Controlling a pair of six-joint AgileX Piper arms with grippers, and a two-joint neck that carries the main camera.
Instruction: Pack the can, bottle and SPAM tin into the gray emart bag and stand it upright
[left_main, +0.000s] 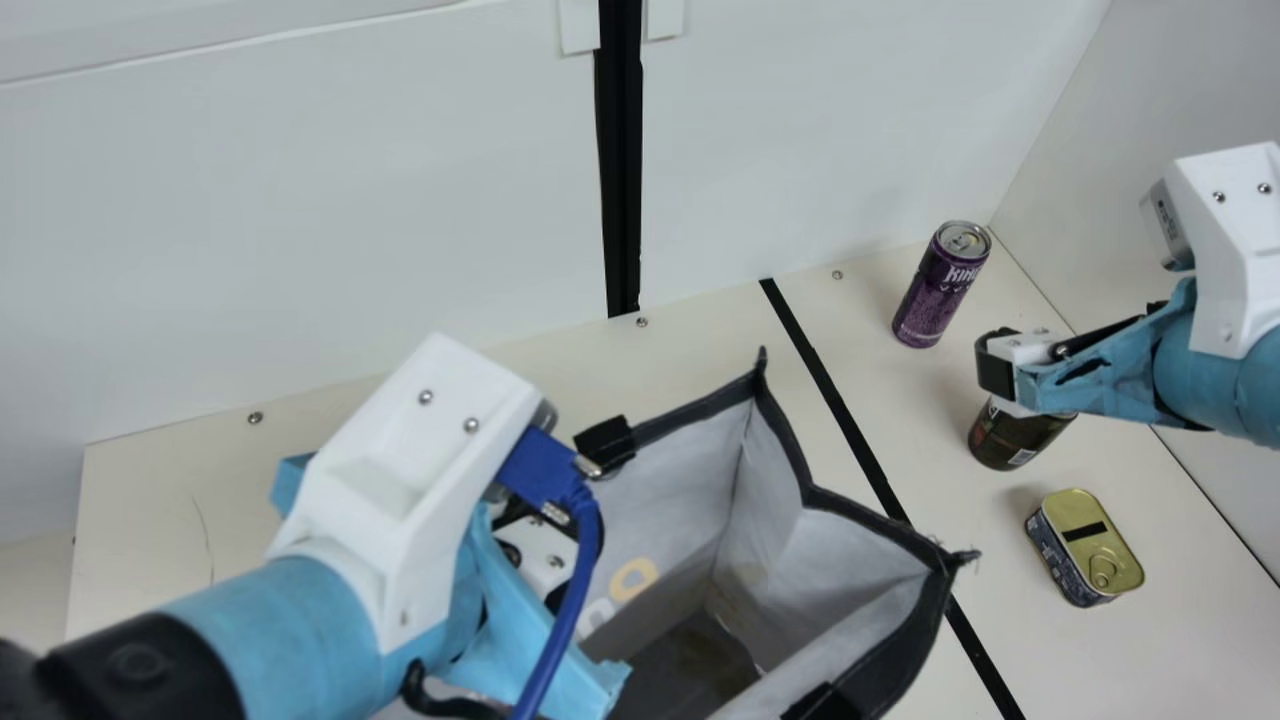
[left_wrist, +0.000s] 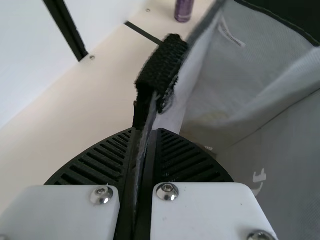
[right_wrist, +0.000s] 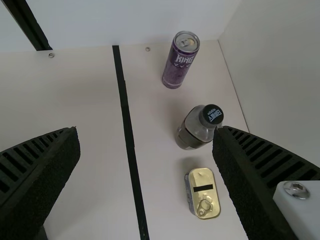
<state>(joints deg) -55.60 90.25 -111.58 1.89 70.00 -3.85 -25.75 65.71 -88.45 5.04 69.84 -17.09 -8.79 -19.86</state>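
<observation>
My left gripper (left_main: 535, 540) is at the gray bag (left_main: 770, 480), which stands open-mouthed; in the left wrist view the gripper (left_wrist: 142, 145) is shut on the bag's rim (left_wrist: 152, 105) beside a black strap. My right gripper (left_main: 1000, 370) hangs above the bottle (left_main: 1012, 435); in the right wrist view the gripper (right_wrist: 147, 155) is open with wide-apart fingers. The purple can (left_main: 942, 285) stands behind the bottle (right_wrist: 199, 126), and the SPAM tin (left_main: 1085, 548) lies nearer the front, gold lid up. All three are upright on the table's right part.
A black tape line (left_main: 840, 400) crosses the cream table (left_main: 690, 360) between the bag and the three items. White walls (left_main: 300, 220) rise behind and at the right. A black vertical strip (left_main: 620, 160) runs down the back wall.
</observation>
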